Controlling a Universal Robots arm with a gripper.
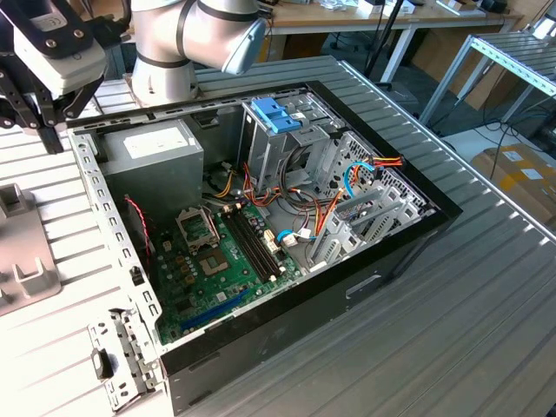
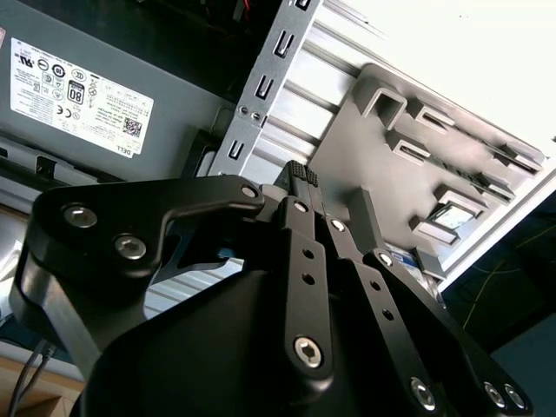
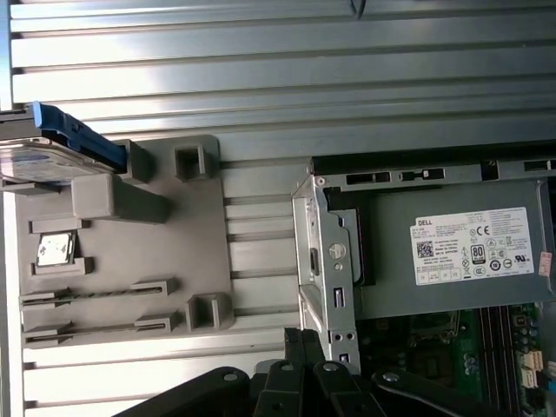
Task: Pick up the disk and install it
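Note:
The disk (image 3: 54, 148) shows in the first wrist view as a flat silver drive with bright blue side rails. It rests at one end of a grey fixture plate (image 3: 252, 261) on the slatted table. My gripper (image 1: 48, 130) hangs at the exterior view's upper left, over the case's corner by the power supply. It is well apart from the disk. In both wrist views the black fingers (image 2: 300, 178) (image 3: 304, 343) are pressed together with nothing between them.
The open computer case (image 1: 382, 261) holds a green motherboard (image 1: 217, 261), a grey power-supply box (image 1: 152, 152) (image 3: 452, 252) (image 2: 78, 95), loose cables and a drive cage with a pale blue latch (image 1: 274, 113). The fixture plate (image 1: 22, 252) (image 2: 408, 165) lies beside the case. A second table (image 1: 521, 52) stands beyond.

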